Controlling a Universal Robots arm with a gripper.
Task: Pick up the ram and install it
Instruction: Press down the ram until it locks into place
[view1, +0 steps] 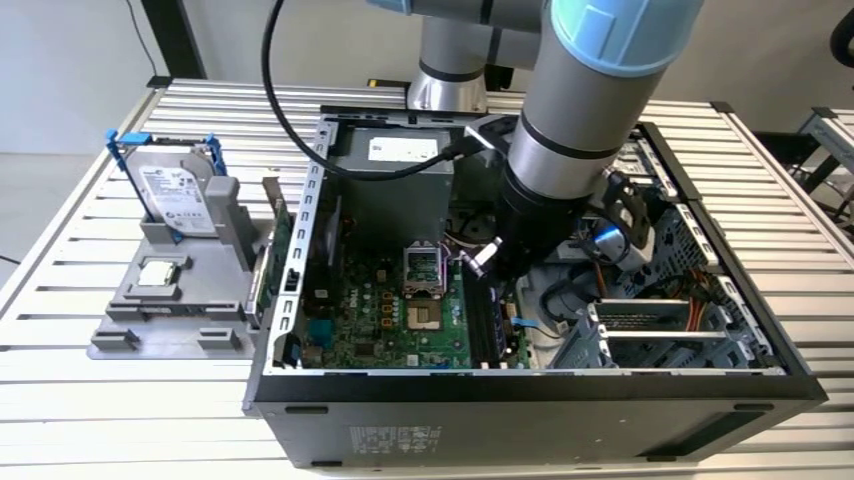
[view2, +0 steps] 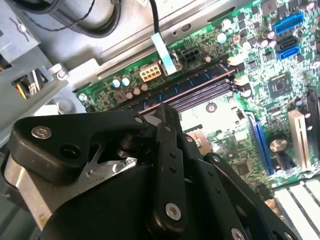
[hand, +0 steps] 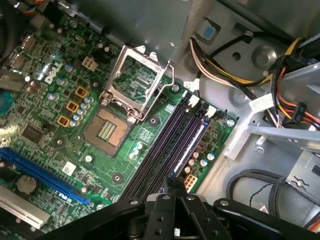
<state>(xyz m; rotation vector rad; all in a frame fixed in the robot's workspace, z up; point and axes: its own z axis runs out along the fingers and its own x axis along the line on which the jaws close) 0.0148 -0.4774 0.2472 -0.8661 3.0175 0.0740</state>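
Observation:
The ram is a thin dark blue stick standing in the slot nearest the motherboard's edge, beside the empty black slots. It shows too in the second wrist view, ram. My gripper hangs right over the stick's length with its fingers shut together. Whether the tips touch the stick I cannot tell. In the second wrist view the gripper hides the middle of the slots. In the exterior view the gripper is down inside the open computer case, above the slots.
The open CPU socket with its raised metal frame lies beside the slots. Cable bundles and drive bays crowd the case's other side. On the exterior view's left a grey fixture holds a hard drive in a blue bracket and a square chip.

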